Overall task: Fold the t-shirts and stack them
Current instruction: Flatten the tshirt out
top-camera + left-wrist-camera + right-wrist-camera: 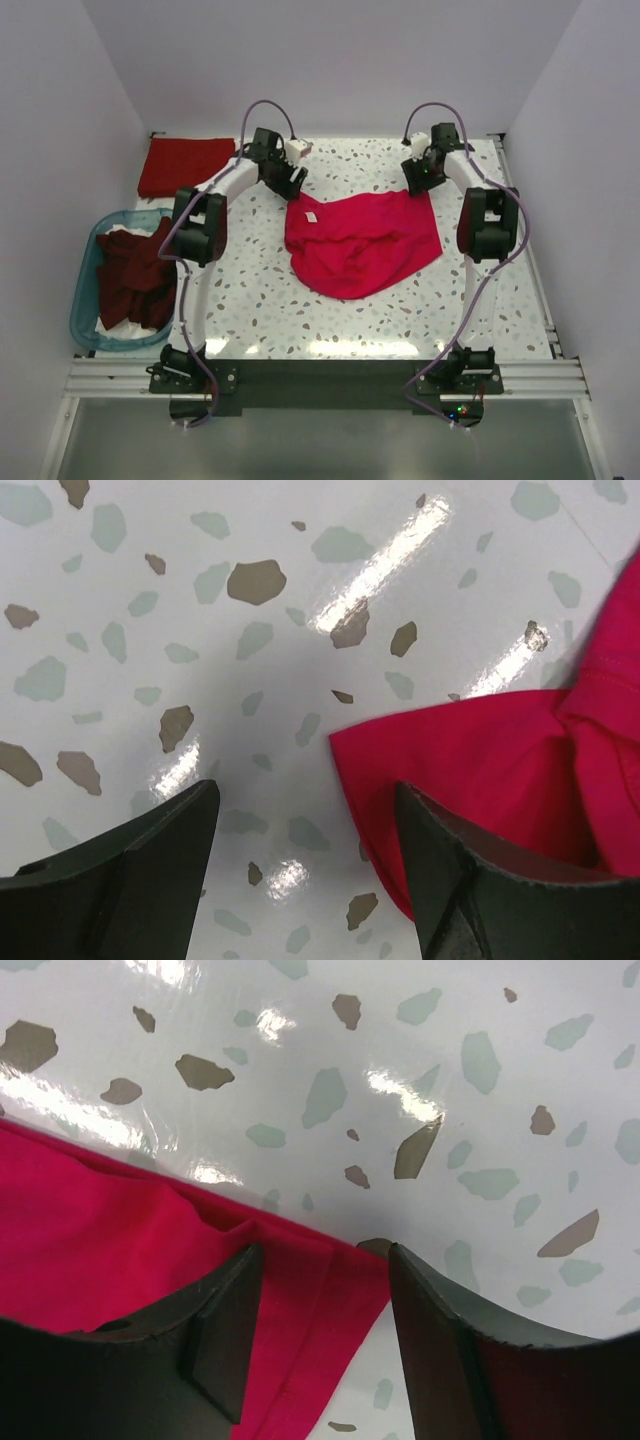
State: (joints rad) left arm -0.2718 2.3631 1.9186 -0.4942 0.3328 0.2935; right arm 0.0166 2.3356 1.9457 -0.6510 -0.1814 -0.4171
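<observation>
tub (82, 285) (heaped) blocks left, near table (300, 320) free

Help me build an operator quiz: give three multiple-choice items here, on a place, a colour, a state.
1. Where on the table lies the folded dark red shirt? A near right corner; B far left corner; C middle.
2. What colour is the tub? A blue; B yellow; C white.
3. How stands the right gripper? A open, astride a corner of the crimson shirt; B shut on nothing; C gripping a folded shirt.
Answers: B, it rests at the table's far left corner; A, its walls are translucent blue; A, the jaws stand apart with the shirt's corner between them.
</observation>
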